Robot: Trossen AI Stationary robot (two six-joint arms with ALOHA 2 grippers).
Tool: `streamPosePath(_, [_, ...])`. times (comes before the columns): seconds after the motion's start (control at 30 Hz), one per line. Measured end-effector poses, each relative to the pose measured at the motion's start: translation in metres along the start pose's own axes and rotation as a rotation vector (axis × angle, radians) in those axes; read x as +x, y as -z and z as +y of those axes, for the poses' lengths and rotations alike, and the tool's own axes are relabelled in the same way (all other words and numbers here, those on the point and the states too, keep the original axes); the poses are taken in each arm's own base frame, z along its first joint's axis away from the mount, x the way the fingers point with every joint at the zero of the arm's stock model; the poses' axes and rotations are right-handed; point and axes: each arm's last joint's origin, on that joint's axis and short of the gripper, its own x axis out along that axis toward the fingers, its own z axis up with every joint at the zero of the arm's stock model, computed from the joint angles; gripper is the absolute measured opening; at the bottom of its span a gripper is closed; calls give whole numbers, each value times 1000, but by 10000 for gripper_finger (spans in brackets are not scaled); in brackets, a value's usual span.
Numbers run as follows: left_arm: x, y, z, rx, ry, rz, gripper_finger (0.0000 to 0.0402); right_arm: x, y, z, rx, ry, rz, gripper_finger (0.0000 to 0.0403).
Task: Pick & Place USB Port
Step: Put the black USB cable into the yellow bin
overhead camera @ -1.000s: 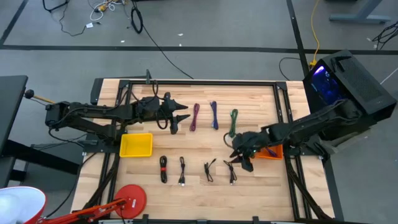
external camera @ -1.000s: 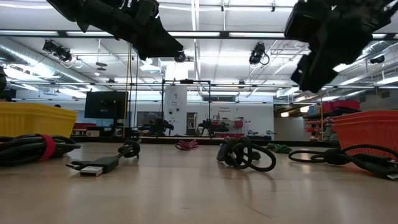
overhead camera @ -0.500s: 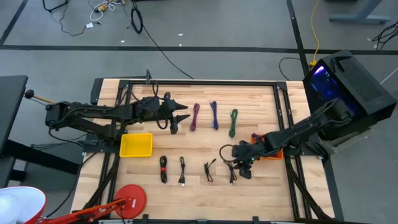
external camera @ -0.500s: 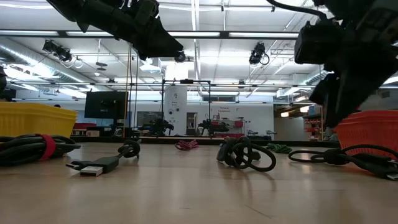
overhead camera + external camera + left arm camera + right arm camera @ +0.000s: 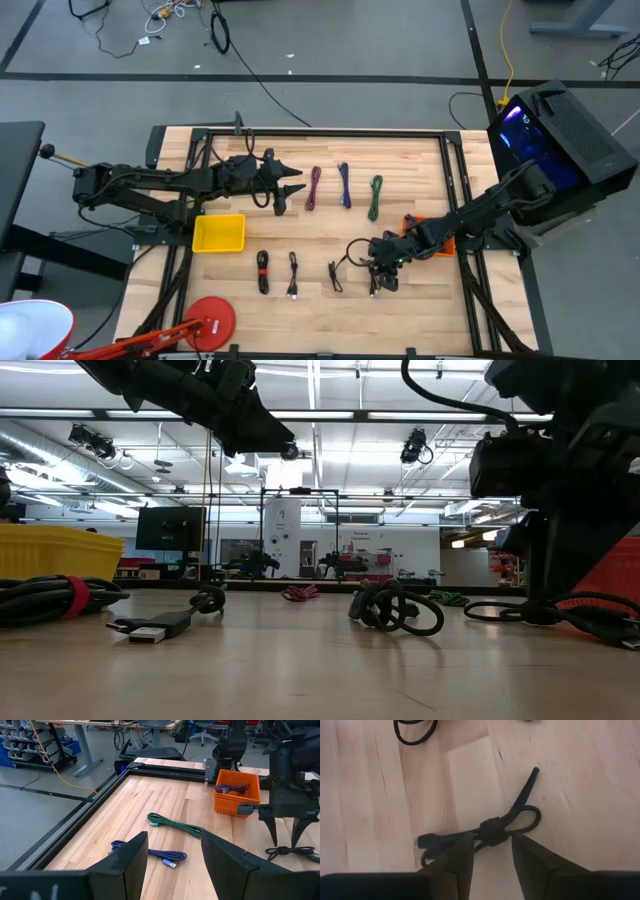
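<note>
My right gripper (image 5: 383,272) is open and points down at the near right of the table. In the right wrist view its fingers (image 5: 462,855) stand on either side of a black USB cable (image 5: 489,831), which is bundled with a tie at its middle and lies flat on the wood. That cable (image 5: 373,280) is the rightmost of a near row of black cables. An orange bin (image 5: 237,795) with cables in it stands just right of the gripper. My left gripper (image 5: 290,190) is open and waits in the air over the far left of the table.
Three more black cables (image 5: 293,274) lie in the near row. Magenta (image 5: 314,187), blue (image 5: 344,185) and green (image 5: 375,197) cables lie farther back. A yellow bin (image 5: 219,233) sits at the left. A red disc (image 5: 212,322) pokes over the near edge.
My right gripper has moved from beside the orange bin toward the table's near left and gone down, and now stands low over the rightmost black cable. The cables have not moved.
</note>
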Motion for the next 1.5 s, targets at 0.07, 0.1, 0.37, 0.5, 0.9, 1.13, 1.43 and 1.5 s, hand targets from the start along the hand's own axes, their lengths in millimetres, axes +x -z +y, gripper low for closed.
streamPosePath(0.07, [0, 0, 0, 0, 0, 0, 190, 1, 0, 0, 10, 2, 5, 135])
streamPosePath(0.1, [0, 0, 0, 0, 0, 0, 190, 1, 0, 0, 15, 0, 5, 135])
streamPosePath(0.37, [0, 0, 0, 3, 0, 1, 190, 5, 1, -2, 22, 37, -2, 135])
streamPosePath(0.5, [0, 0, 0, 6, 0, 2, 190, 10, 1, -3, 25, 44, 6, 135])
streamPosePath(0.9, [0, 0, 0, 6, 0, 3, 190, 15, 2, -5, 24, 80, -1, 135])
streamPosePath(1.13, [0, 0, 0, 7, 0, 3, 190, 5, 0, -3, 13, 69, -43, 135])
streamPosePath(1.43, [0, 0, 0, 6, 0, 3, 190, -4, 7, -7, 82, 41, 90, 135])
streamPosePath(1.5, [0, 0, 0, 6, 0, 4, 190, -3, 6, -4, 91, -14, 92, 135])
